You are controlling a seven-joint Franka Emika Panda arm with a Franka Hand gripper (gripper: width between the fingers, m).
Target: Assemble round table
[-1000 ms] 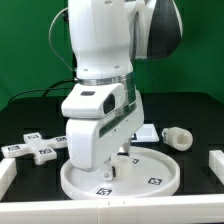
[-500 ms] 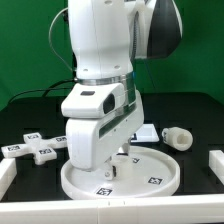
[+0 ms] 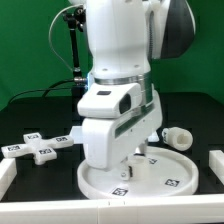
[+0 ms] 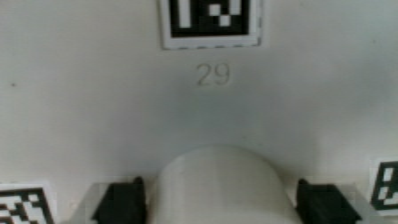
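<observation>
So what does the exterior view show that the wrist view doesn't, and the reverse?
Only the exterior view: the cross-shaped piece, the short cylinder and the arm above the round disc. Only the wrist view: the printed number 29. Both: the disc's tagged white surface.

Faint grey number 29 on the white round disc (image 4: 98, 100), just beside a black-and-white square tag (image 4: 210, 22)
</observation>
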